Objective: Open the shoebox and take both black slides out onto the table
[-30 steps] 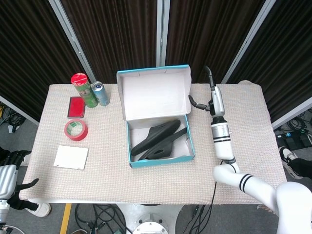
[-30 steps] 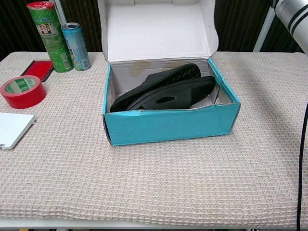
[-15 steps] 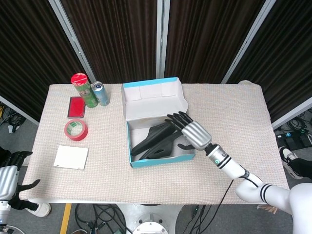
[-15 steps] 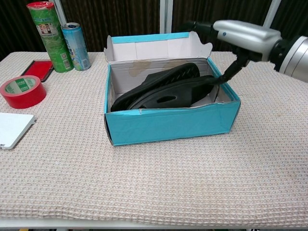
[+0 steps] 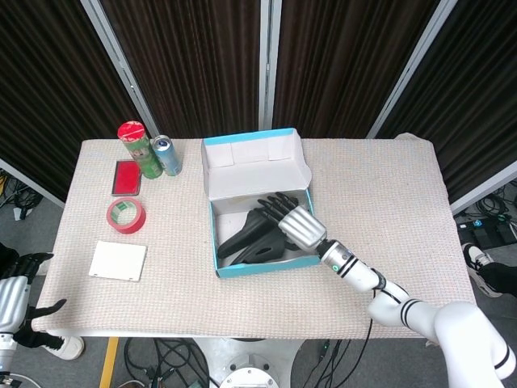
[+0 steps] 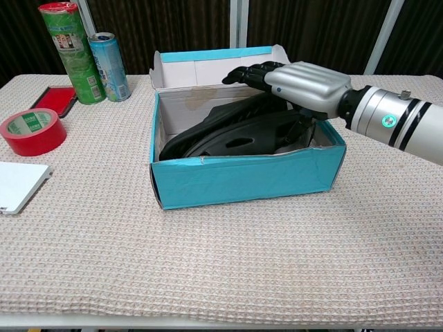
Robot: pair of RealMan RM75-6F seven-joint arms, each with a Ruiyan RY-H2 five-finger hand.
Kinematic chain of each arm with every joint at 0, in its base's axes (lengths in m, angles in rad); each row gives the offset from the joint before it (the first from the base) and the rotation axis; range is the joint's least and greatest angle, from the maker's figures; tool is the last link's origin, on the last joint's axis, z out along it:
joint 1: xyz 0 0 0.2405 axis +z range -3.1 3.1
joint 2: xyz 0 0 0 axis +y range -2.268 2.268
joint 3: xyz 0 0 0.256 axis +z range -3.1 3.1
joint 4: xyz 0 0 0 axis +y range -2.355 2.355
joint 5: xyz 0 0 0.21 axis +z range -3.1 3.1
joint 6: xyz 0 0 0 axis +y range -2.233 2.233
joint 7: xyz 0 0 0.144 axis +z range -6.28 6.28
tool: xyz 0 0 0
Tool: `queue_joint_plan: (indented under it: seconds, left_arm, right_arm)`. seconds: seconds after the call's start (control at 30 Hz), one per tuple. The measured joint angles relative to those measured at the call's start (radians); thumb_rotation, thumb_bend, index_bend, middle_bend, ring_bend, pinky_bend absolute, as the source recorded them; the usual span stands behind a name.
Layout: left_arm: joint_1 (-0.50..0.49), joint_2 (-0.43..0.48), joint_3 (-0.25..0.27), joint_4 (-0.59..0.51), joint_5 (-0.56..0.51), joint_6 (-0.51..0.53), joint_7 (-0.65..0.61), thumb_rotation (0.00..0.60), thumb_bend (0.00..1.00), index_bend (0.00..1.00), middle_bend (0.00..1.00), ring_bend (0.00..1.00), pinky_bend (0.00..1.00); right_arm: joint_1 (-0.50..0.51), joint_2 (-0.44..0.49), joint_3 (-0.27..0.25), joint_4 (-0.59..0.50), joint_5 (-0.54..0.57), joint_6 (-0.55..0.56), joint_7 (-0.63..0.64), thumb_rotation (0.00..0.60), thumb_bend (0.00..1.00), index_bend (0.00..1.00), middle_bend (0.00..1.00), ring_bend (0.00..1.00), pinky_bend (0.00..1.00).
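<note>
The teal shoebox [image 5: 266,266] [image 6: 242,180] stands mid-table with its lid [image 5: 254,167] [image 6: 208,69] folded back behind it. Both black slides [image 5: 245,240] [image 6: 221,142] lie inside, stacked and leaning against each other. My right hand [image 5: 291,220] [image 6: 301,79] reaches in from the right, palm down over the slides' right end, its fingers stretched out above them. Whether the thumb touches a slide is hidden. My left hand [image 5: 10,295] hangs off the table's near left corner, fingers apart and holding nothing.
At the far left stand a green canister with a red lid [image 5: 137,149] [image 6: 69,48] and a blue can [image 5: 167,155] [image 6: 109,66]. A flat red case [image 5: 128,177], a red tape roll [image 5: 126,216] [image 6: 31,130] and a white pad [image 5: 118,260] lie in front of them.
My right hand came down from beside the upright lid and now reaches over the slides, further left than half a second ago. The lid has folded back lower. The slides have not moved.
</note>
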Motion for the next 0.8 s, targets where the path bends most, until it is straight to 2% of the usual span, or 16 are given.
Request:
queue_joint_plan:
  seconds: [0.1,0.17,0.33,0.4,0.5,0.67,0.8]
  left_arm:
    - [0.001,-0.001,0.001,0.007,0.0,-0.002,-0.012,0.6,0.06,0.21,0.16,0.12,0.24]
    - [0.002,-0.001,0.002,0.01,0.002,-0.003,-0.021,0.6,0.06,0.21,0.16,0.12,0.24]
    - [0.001,-0.003,0.005,0.018,0.003,-0.012,-0.035,0.6,0.06,0.21,0.16,0.12,0.24]
    - [-0.002,-0.003,0.005,0.018,-0.001,-0.021,-0.035,0.6,0.06,0.21,0.16,0.12,0.24]
    - [-0.009,0.001,0.005,0.014,-0.004,-0.036,-0.037,0.6,0.06,0.21,0.16,0.12,0.24]
    - [-0.013,0.011,0.007,0.004,-0.005,-0.047,-0.039,0.6,0.06,0.21,0.16,0.12,0.24]
    - [-0.013,0.011,0.007,0.005,-0.003,-0.043,-0.039,0.6,0.06,0.21,0.16,0.12,0.24]
  right_arm:
    - [0.008,-0.046,-0.011,0.077,-0.033,0.04,0.03,0.6,0.12,0.01,0.01,0.0,0.0]
    - [0.013,-0.075,-0.025,0.138,-0.063,0.079,0.067,0.6,0.16,0.06,0.05,0.0,0.0]
    - [0.014,-0.141,-0.06,0.299,-0.119,0.182,0.147,0.6,0.36,0.41,0.19,0.0,0.0]
    - [0.01,-0.174,-0.069,0.368,-0.132,0.232,0.184,0.6,0.41,0.49,0.24,0.0,0.0]
    - [0.003,-0.225,-0.073,0.455,-0.138,0.294,0.235,0.6,0.49,0.58,0.31,0.01,0.0]
    - [-0.005,-0.301,-0.046,0.556,-0.117,0.4,0.274,0.6,0.53,0.65,0.47,0.09,0.0]
    - [0.001,-0.335,-0.013,0.596,-0.085,0.456,0.291,0.6,0.54,0.68,0.49,0.09,0.0]
